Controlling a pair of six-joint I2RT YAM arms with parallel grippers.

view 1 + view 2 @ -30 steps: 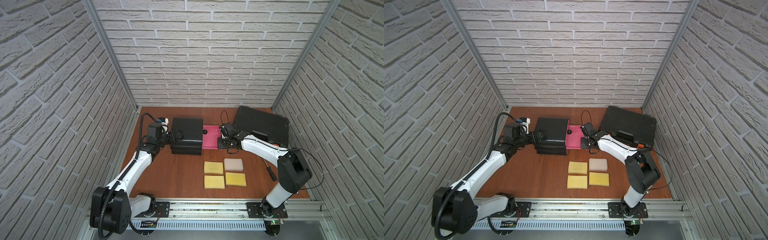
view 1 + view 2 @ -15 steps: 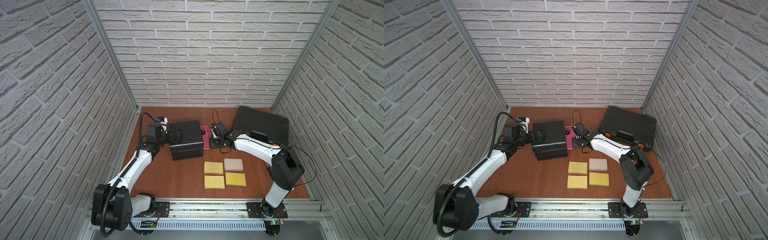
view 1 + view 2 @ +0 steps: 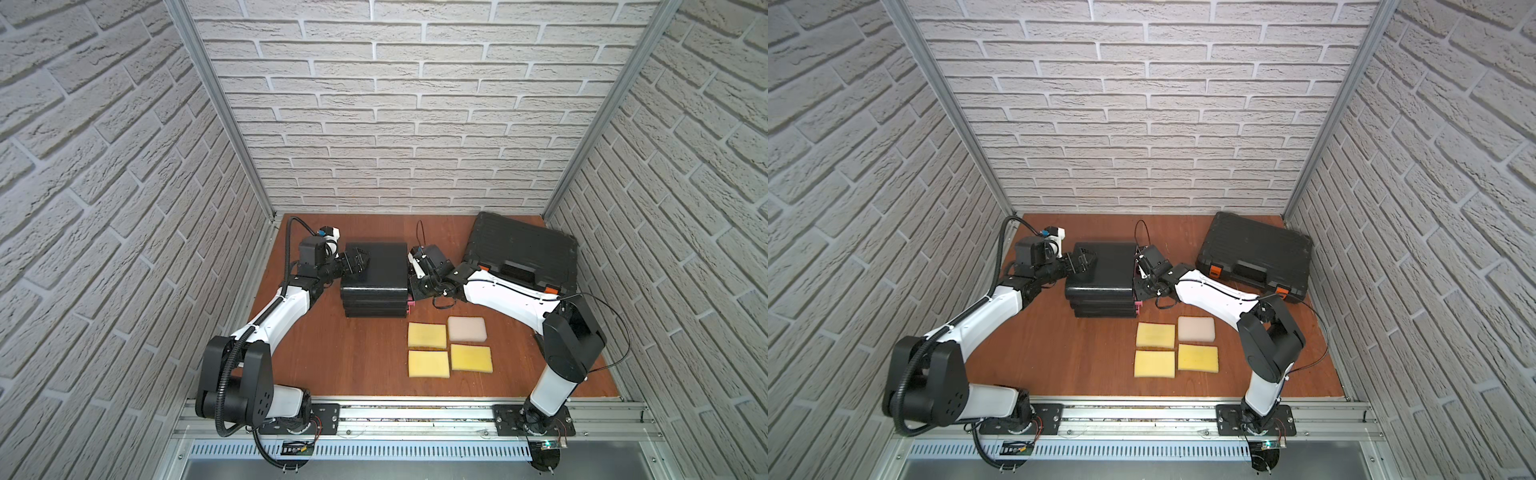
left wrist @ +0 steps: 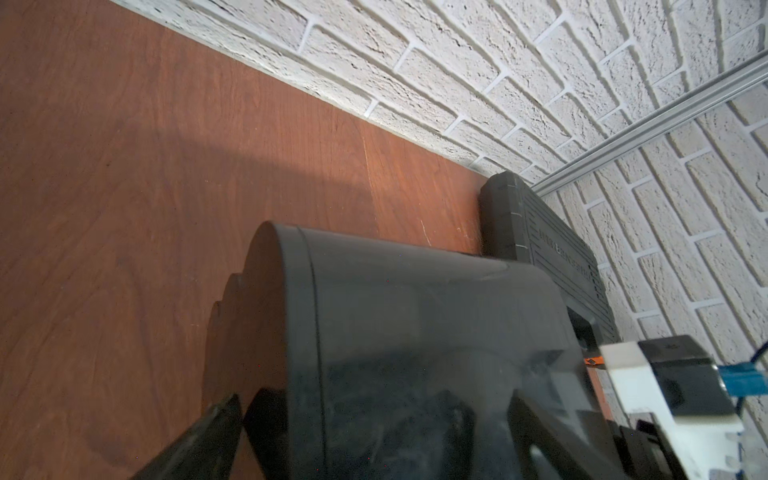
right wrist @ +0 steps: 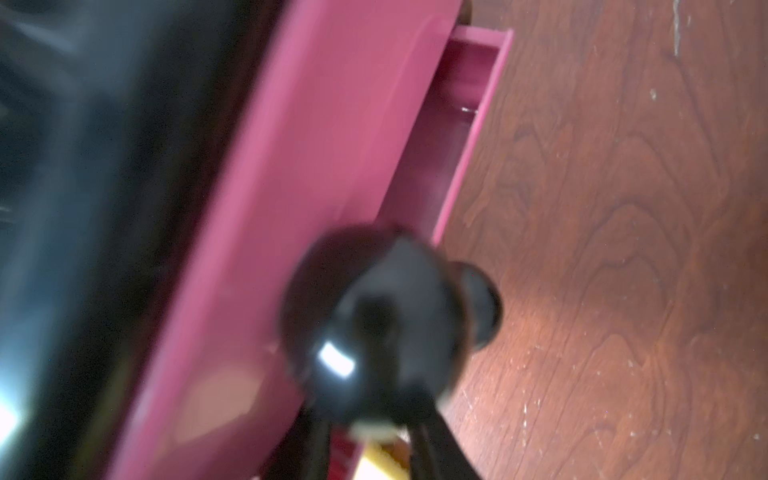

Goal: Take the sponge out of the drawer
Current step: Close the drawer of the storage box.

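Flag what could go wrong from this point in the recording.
1. The right gripper sits at the drawer knob; pulling away could catch it and drag the drawer out.
2. The open left gripper sits at the drawer unit's edge; a push might slide it.
3. A lower drawer stands ajar and could snag.

Text check, from the remote station. The only lettering I find is a raised word on the lid of the black tool case (image 4: 559,253) in the left wrist view. It is seen at a slant and I cannot read it. Nothing else legible.
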